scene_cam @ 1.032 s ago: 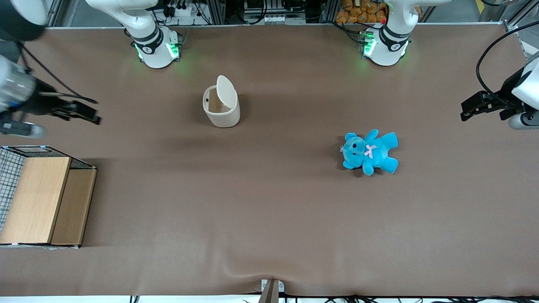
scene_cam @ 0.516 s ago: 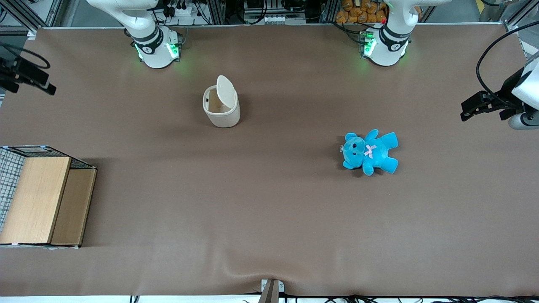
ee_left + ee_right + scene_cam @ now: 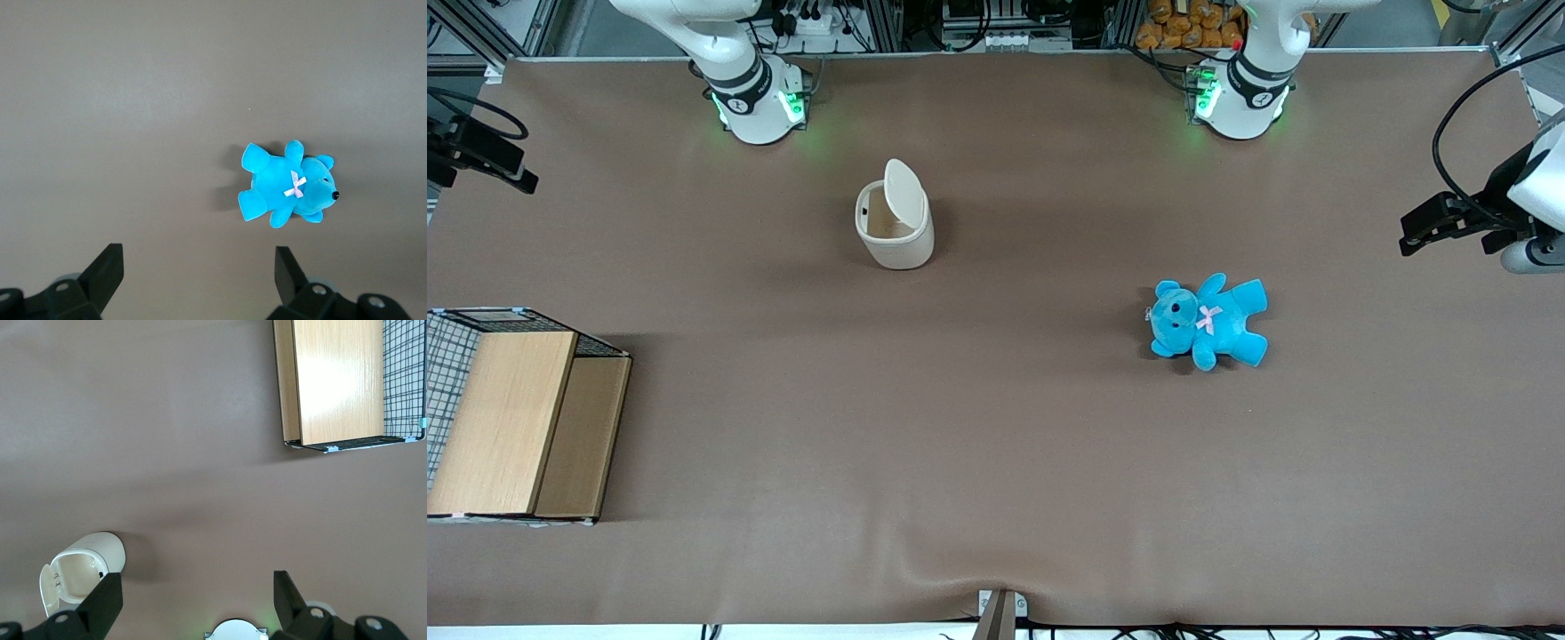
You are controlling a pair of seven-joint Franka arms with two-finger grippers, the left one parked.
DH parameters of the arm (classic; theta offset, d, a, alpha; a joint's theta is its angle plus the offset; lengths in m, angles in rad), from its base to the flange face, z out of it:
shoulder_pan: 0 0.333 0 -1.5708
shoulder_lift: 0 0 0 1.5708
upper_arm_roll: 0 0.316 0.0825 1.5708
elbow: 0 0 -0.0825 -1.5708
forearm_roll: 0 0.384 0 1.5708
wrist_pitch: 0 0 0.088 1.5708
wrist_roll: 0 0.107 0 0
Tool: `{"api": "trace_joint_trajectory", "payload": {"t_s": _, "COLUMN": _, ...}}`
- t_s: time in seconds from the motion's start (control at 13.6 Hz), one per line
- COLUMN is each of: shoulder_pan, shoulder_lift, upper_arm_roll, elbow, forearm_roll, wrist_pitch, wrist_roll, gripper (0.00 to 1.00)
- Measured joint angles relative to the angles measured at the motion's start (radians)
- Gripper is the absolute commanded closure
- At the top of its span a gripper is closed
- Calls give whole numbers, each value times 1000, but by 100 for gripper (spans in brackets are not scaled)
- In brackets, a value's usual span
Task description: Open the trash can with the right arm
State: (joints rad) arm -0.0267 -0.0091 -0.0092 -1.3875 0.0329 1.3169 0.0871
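The end effector hangs high with its fingers spread wide and nothing between them; the right wrist view shows this plainly. In the front view only a dark sliver of the end effector pokes in at the working arm's edge of the desk, well apart from everything. Below it, the wrist camera catches the trash can with its lid swung up and the pale inside showing, plus the crate nearby. The front view places the trash can upright, lid standing open, toward the desk's edge farthest from the camera, near the working arm's base. The crate sits at the desk's near corner on the working arm's end. Only the front and left wrist views show the teddy, lying toward the parked arm's end.
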Motion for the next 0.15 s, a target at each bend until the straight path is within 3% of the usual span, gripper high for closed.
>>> {"api": "trace_joint_trajectory", "payload": {"t_s": 0.15, "shoulder_pan": 0, "shoulder_lift": 0, "upper_arm_roll": -2, "elbow": 0, "forearm_roll": 0, "wrist_pitch": 0, "wrist_roll": 0, "gripper": 0}}
